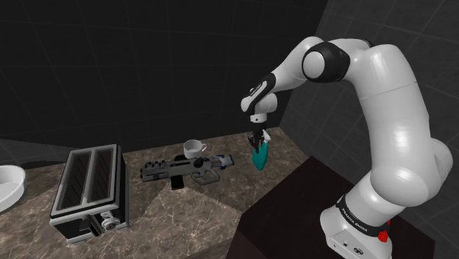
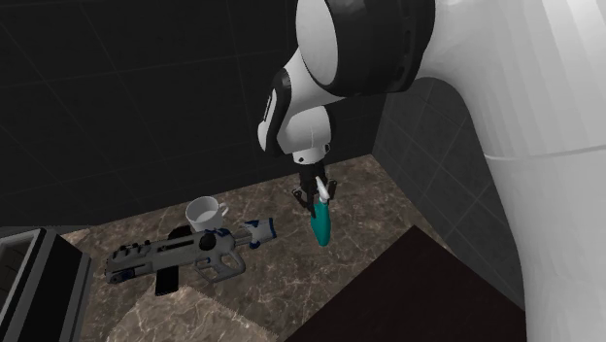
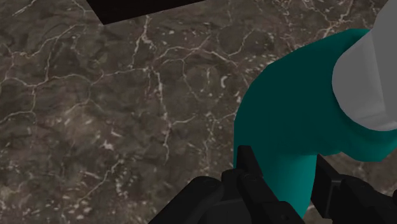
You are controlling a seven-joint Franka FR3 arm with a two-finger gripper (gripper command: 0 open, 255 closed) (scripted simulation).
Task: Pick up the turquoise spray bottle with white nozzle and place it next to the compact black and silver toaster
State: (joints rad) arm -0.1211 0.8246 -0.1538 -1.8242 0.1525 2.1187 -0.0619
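Observation:
The turquoise spray bottle [image 1: 259,157] with a white nozzle stands on the brown marble counter, clasped near its neck by my black gripper [image 1: 256,137]. In the second exterior view the bottle [image 2: 319,223] rests on the counter below the gripper [image 2: 314,193], tilted a little. The wrist view has the teal body [image 3: 292,121] and pale nozzle [image 3: 369,70] between my fingers [image 3: 249,167]. The black and silver toaster [image 1: 90,185] stands on the counter at the shoulder view's left, well apart from the bottle.
A grey toy blaster [image 1: 184,168] lies between toaster and bottle, with a white cup [image 1: 194,148] just behind it. A white bowl [image 1: 10,187] sits at the shoulder view's far left. My dark stand [image 1: 287,213] borders the counter [image 1: 184,217] at lower right.

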